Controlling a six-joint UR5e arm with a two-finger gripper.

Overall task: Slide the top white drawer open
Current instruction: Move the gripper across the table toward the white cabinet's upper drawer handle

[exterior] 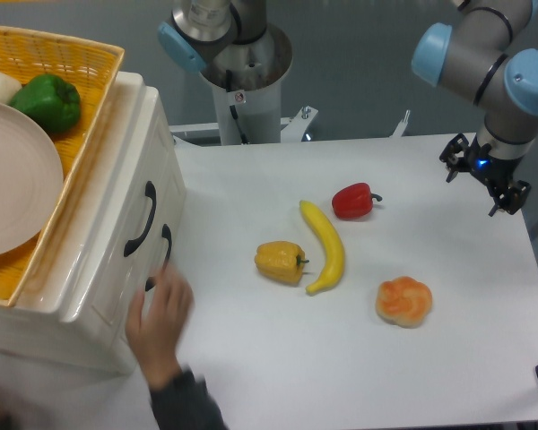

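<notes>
glossy white top drawer (117, 193) with black curved handle (140, 219) sitting closed, table's left edge | two-finger gripper (484, 176) hanging over right edge, jaws unreadable | risk: blurry human hand (160, 315) beside handles getting struck

One fixed camera looks down steeply from above the table's near edge, facing the arm's base (242, 63) at the top centre of the frame. The white table (412, 376) fills the centre and right, seen from a moderate distance so the whole working surface fits. The cabinet (99, 296) sits close to the lens at the left (its left part runs off the frame). The gripper (484, 175) appears at the upper right edge.
</notes>
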